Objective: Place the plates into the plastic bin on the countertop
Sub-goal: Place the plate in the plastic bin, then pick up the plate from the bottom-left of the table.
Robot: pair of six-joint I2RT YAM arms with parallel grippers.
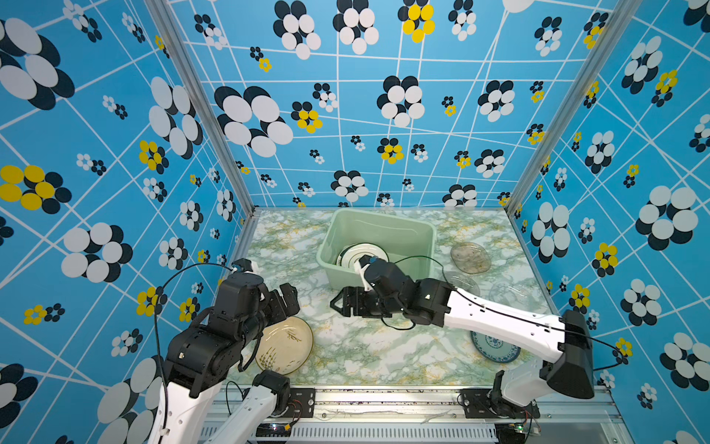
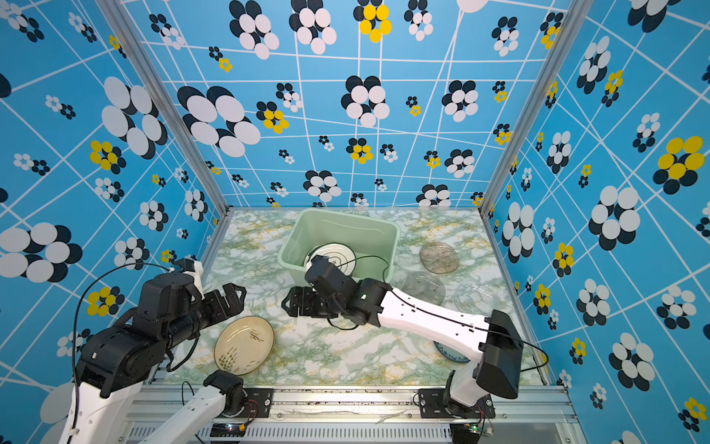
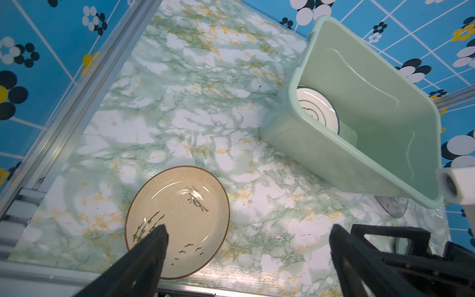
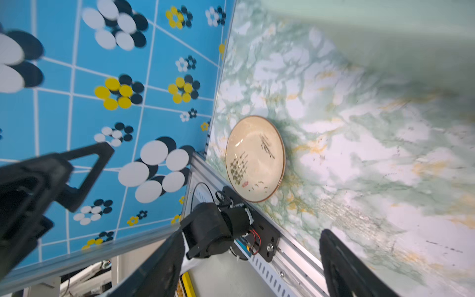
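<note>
blue flowered walls [image 1: 115, 192] box your marbled desk [image 1: 365, 353]. in a top view, white plates [image 1: 365, 251] lean in the far bin [image 1: 384, 226]. left wrist view: your left tool [image 3: 248, 228] gapes by the near cream plate [image 3: 185, 205], probably to take it. right wrist view: right tool [image 4: 250, 234] spread, empty.

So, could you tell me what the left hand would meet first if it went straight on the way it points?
Most likely bare countertop between the cream plate and the plastic bin; the left hand seems tilted downward, though depth is unclear.
</note>
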